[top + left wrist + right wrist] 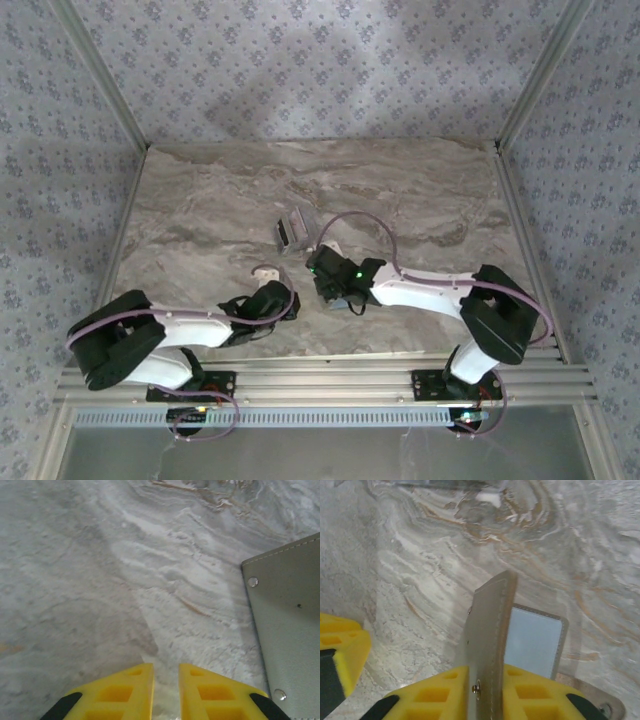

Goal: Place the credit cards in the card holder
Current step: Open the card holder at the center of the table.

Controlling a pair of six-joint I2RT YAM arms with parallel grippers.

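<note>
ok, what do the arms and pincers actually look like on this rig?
Left arm and right arm: white links, bulky black joint housings, lilac cables looping along each. Green lights glow at the right wrist. Left pincer and right pincer: yellow moulded fingers with recessed pockets and black outer trim.

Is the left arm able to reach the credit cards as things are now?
Probably yes: the credit cards lie close to the left pincer, and nothing stands between them.
</note>
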